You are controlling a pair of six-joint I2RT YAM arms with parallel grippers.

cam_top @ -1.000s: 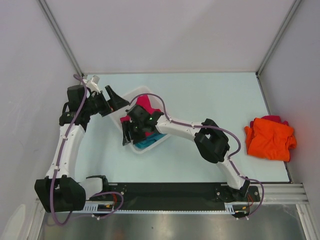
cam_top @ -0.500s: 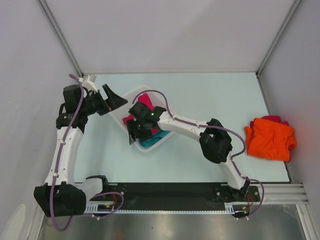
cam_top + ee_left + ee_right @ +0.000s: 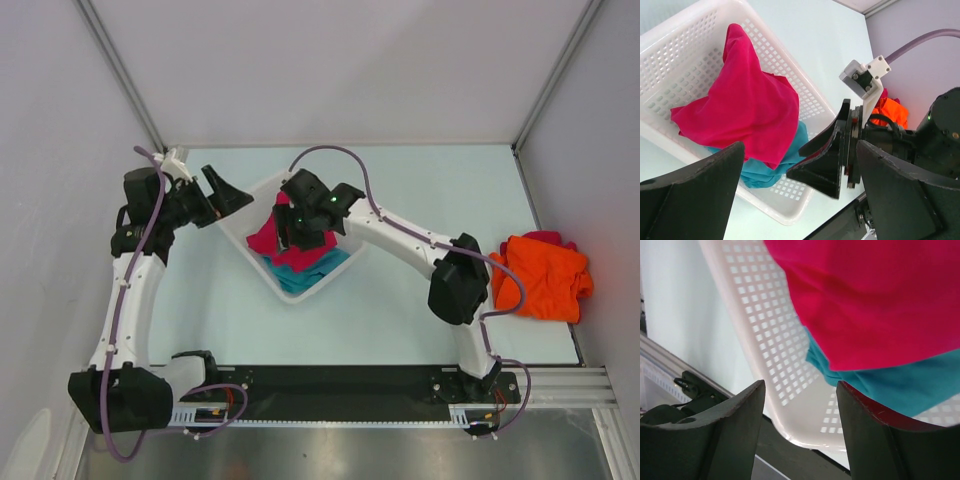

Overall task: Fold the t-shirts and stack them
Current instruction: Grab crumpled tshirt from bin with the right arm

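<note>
Crimson-pink t-shirt [image 3: 747, 105] heaped over teal t-shirt [image 3: 760, 172] in mesh basket [image 3: 680, 55]; orange t-shirt [image 3: 540, 278] apart, right of table [image 3: 400, 300]. Right gripper [image 3: 800, 387] above, jaws apart, seemingly empty; left gripper [image 3: 232, 195] agape beside basket. Pinch pink layer alone, lift clear

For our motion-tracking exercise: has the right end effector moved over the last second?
Yes: the right end effector moved toward the table's far edge and rightward.
</note>
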